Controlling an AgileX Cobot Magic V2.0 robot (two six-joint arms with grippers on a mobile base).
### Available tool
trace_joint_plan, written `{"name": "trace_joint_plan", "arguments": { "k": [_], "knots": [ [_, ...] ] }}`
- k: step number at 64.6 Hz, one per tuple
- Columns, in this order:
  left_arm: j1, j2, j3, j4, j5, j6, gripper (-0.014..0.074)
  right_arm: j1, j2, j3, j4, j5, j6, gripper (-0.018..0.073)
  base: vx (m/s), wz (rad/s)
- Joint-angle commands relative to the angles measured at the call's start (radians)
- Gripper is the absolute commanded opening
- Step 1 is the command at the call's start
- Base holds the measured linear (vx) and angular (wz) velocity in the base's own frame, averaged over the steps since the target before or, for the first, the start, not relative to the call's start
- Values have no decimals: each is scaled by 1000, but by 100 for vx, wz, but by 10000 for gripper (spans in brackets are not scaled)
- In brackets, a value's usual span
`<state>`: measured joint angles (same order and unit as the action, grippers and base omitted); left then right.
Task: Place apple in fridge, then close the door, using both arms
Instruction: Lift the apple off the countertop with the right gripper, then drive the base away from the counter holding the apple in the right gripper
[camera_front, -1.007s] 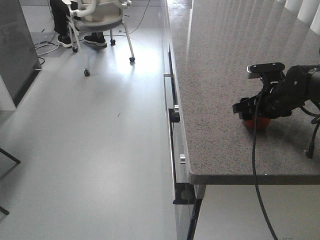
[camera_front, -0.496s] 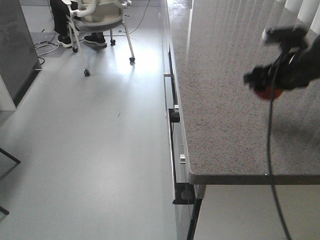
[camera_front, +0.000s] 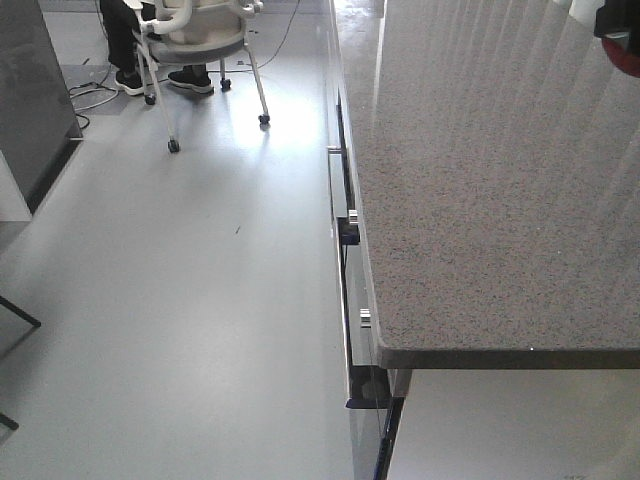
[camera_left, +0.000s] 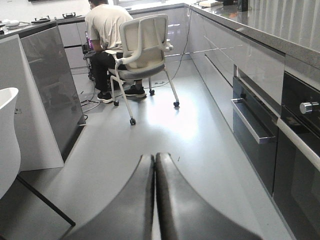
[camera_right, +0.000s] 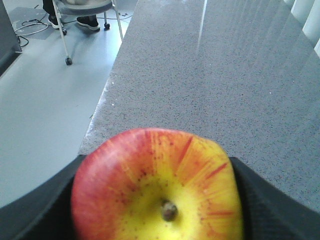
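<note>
The apple (camera_right: 155, 185), red with a yellow patch round its stem, fills the bottom of the right wrist view. My right gripper (camera_right: 156, 212) is shut on it, one dark finger (camera_right: 40, 212) on each side, and holds it above the speckled grey counter (camera_right: 210, 75). In the front view only a red sliver of the apple (camera_front: 626, 58) and a bit of the right gripper (camera_front: 616, 20) show at the top right corner. My left gripper (camera_left: 154, 157) is shut with nothing in it, high over the floor. I cannot make out the fridge or its door.
The counter (camera_front: 470, 180) has drawers and an oven front (camera_left: 300, 130) along its floor side. A person sits on a wheeled chair (camera_left: 142, 50) down the aisle. A dark grey slanted panel (camera_left: 55, 85) and a white rounded seat (camera_left: 7, 140) stand at the left.
My right gripper has lifted the apple off the counter and carried it up and away, from mid right to the top right corner of the front view.
</note>
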<state>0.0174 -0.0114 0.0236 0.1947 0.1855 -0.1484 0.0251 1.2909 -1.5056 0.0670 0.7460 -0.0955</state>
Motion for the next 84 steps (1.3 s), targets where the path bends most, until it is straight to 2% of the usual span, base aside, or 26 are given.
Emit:
{"name": "trace_joint_plan", "arguments": {
  "k": [1,14,84],
  "knots": [
    [-7,-15,-17,-9,-69,-4,-6,-4,-40,-30,2,-50,-7,149,0,0],
    [-7,-15,-17,-9,-69,-4,-6,-4,-42,-30,2,4,-7,149,0,0],
    [-7,-15,-17,-9,-69,-4,-6,-4,-42,-30,1,3,-7,149,0,0]
  ]
}}
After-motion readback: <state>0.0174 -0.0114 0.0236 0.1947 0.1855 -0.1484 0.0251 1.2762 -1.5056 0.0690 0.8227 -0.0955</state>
